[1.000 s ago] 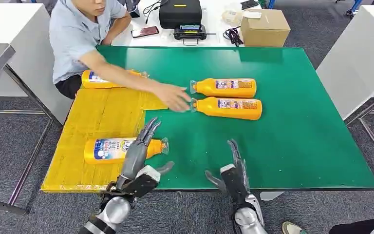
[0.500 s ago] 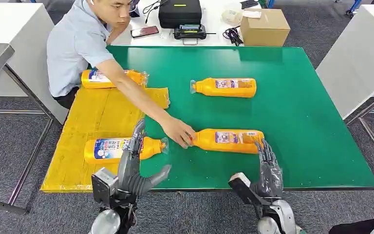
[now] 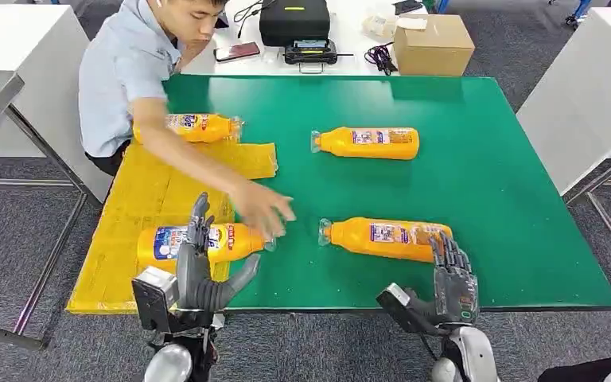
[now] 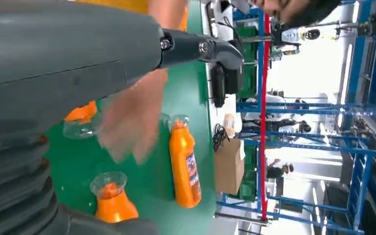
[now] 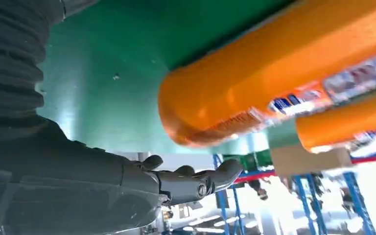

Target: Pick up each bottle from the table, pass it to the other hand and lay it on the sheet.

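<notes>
Several orange bottles lie on their sides. One bottle (image 3: 386, 239) (image 5: 274, 88) lies on the green table (image 3: 485, 119) just beyond my right hand (image 3: 447, 285), which is open, its fingertips close to the bottle's base. My left hand (image 3: 199, 270) is open and upright at the table's front edge, in front of a bottle (image 3: 207, 243) lying on the yellow sheet (image 3: 151, 191). A third bottle (image 3: 366, 143) (image 4: 185, 166) rests mid-table. A fourth (image 3: 200, 127) lies at the sheet's far edge.
A person sits at the table's far left corner, one hand (image 3: 262, 211) (image 4: 132, 122) reaching over the sheet's edge between my hands. A cardboard box (image 3: 433, 44), a black case (image 3: 293, 20) and a phone (image 3: 236, 52) sit on the white table behind.
The person slid the near bottle toward my right hand, let it go and drew the hand back left. The far-left bottle has stayed in place. My left hand rose a little; the right sank lower and moved right.
</notes>
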Robot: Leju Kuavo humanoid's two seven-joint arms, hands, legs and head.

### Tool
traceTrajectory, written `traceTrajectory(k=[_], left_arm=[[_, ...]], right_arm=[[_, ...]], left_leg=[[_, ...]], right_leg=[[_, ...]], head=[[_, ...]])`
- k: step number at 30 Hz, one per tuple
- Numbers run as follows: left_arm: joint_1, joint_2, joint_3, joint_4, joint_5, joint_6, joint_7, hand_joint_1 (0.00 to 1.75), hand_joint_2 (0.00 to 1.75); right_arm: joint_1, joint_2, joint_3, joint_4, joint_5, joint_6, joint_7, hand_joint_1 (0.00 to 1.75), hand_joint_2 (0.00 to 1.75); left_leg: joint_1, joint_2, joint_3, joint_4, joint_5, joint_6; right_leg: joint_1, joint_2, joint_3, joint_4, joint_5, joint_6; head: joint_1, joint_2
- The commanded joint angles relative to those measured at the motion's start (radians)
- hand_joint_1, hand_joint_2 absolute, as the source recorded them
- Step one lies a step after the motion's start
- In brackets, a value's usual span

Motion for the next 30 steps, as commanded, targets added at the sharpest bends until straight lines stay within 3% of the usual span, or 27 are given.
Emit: traceTrajectory(k=[1,9,20,30], left_arm=[[-0.051,0.003,0.003,0.088,0.009,-0.001,0.01,0.0,1.75],[-0.084,-0.003,-0.014,0.125,0.021,-0.006,0.008,0.0,1.75],[-0.093,-0.005,-0.024,0.133,0.025,-0.005,0.004,0.0,1.75],[-0.116,-0.009,-0.042,0.168,0.045,-0.005,0.0,0.0,1.75]], right_arm=[[-0.108,-0.039,0.055,0.189,0.065,0.013,0.049,0.0,1.75],[-0.25,-0.048,0.099,0.314,0.123,0.026,0.065,0.0,1.75],[-0.283,-0.038,0.132,0.353,0.141,0.02,0.065,0.0,1.75],[-0.369,-0.039,0.144,0.49,0.079,0.098,0.058,0.0,1.75]], left_leg=[[0.001,0.002,0.005,-0.001,-0.001,-0.002],[0.0,0.003,0.004,-0.001,0.0,-0.001],[0.001,0.002,0.005,0.0,0.0,-0.001],[0.001,0.001,0.004,0.0,0.001,0.0]], right_leg=[[0.002,0.001,0.005,-0.002,0.0,-0.003],[0.001,0.002,0.003,-0.001,0.001,-0.001],[0.002,0.001,0.005,-0.001,0.0,-0.002],[0.001,0.0,0.004,-0.001,0.001,-0.001]], head=[[0.0,0.0],[0.0,0.0],[0.0,0.0],[0.0,0.0]])
